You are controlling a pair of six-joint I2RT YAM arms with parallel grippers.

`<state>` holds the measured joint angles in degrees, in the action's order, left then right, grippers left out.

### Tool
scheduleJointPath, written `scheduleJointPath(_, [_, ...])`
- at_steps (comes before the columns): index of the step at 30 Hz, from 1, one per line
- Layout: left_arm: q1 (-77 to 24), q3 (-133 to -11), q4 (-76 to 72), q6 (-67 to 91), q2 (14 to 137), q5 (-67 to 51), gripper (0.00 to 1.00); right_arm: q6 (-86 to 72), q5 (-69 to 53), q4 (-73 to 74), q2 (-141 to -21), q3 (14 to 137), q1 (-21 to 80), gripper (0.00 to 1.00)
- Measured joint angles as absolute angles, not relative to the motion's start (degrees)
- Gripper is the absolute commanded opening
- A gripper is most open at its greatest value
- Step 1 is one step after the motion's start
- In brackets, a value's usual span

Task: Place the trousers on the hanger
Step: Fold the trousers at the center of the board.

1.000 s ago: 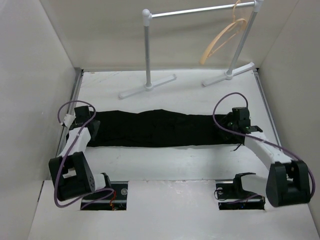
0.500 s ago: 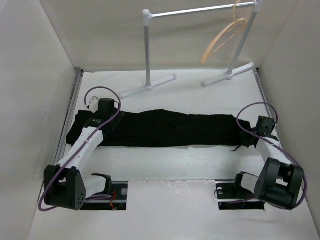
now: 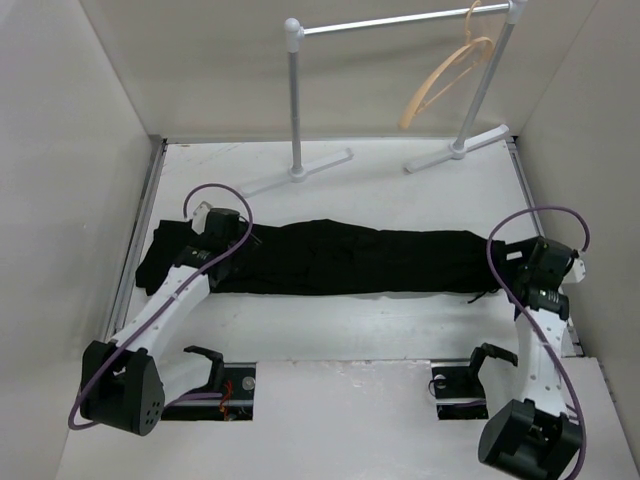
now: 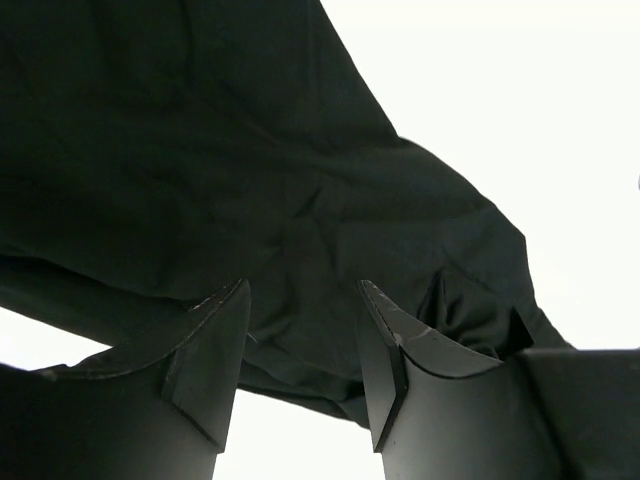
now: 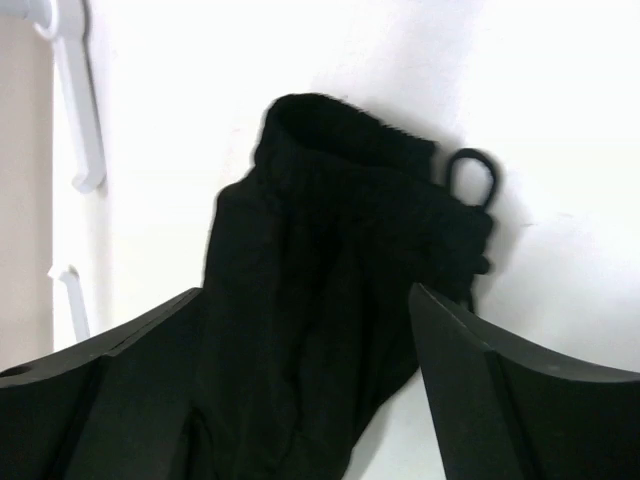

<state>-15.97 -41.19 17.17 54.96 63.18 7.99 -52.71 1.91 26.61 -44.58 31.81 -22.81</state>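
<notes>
Three pale walls (trousers on table)

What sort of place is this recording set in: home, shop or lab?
Probably a lab test cell: a white table walled by plain panels, a white rack holding a tan hanger, and left arm and right arm bolted at its near edge.

The top camera is looking down from behind; both wrist cameras are peering closely at the trousers, seemingly at opposite ends.
</notes>
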Motion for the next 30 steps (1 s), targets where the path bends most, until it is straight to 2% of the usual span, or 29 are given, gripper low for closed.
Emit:
scheduleJointPath(4, [-17.0,-41.0,17.1,55.0,63.0,6.5,0.44,-52.7,2.4,28.6,-44.9,29.5,-26.7,1.0])
scheduleJointPath(12, [-19.1,-39.6,16.4,55.0,63.0,5.2,0.44,-51.4,0.1,24.8,-61.5,29.5,-28.3,1.0])
scheduleJointPath(17, [-19.2,-38.3,16.2,55.0,62.7,4.9,0.44,-51.6,-1.2,18.3,-71.1,32.5,-27.5,0.81])
scheduleJointPath(18, [-19.1,-38.0,16.3,55.0,62.3,4.9,0.44,-52.0,-1.6,16.8,-72.7,33.2,-27.3,0.71])
scheduleJointPath(19, [-19.1,-37.8,16.4,55.0,61.8,4.9,0.44,-52.4,-2.0,15.2,-74.1,33.6,-27.3,0.68])
scheduleJointPath(20, [-19.0,-37.8,16.6,55.0,61.3,4.9,0.43,-52.7,-2.3,13.8,-75.3,33.7,-27.2,0.42])
scheduleJointPath(21, [-18.9,-37.7,16.6,55.0,60.9,4.9,0.43,-52.9,-2.6,12.7,-76.2,33.9,-27.1,0.31])
scheduleJointPath(22, [-18.7,-37.5,16.6,55.0,60.3,4.9,0.43,-53.6,-2.7,11.9,-77.0,33.9,-27.0,0.25])
scheduleJointPath(26, [-18.2,-37.3,17.7,55.0,58.3,5.0,0.43,-54.6,-1.5,13.1,-75.0,34.0,-26.9,0.19])
scheduleJointPath(30, [-18.3,-37.3,18.7,54.9,57.4,5.4,0.43,-53.9,2.4,20.0,-65.4,37.6,-26.5,0.2])
